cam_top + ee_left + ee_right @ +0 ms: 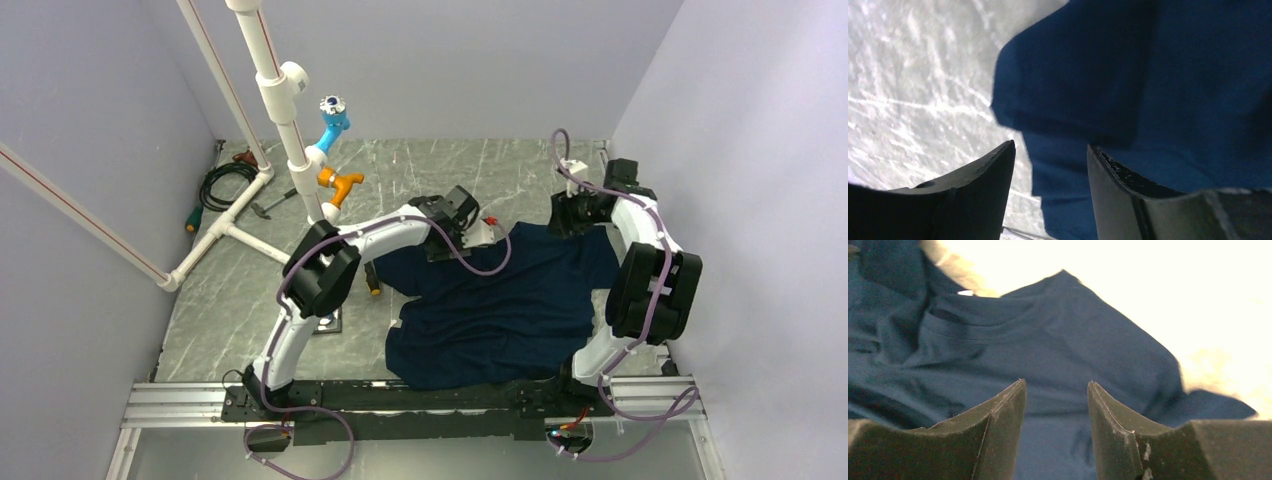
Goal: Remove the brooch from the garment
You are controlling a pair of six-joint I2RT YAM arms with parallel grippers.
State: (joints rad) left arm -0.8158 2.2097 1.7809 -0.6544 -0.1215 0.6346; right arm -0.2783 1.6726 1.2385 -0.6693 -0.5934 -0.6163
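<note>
Marbled grey table [470, 172] bears the soft, seemingly rumpled garment [500, 310].

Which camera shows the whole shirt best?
Top external: it shows nearly the whole shirt, with its outline. The left wrist view shows only a hemmed edge close up; the right wrist view shows only a seamed, wrinkled part.

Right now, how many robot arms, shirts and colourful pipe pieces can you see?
Robot arms: 2, the left arm and the right arm
Shirts: 1, the navy T-shirt
Colourful pipe pieces: 2, the light-blue fitting and the orange fitting
Total: 5
</note>
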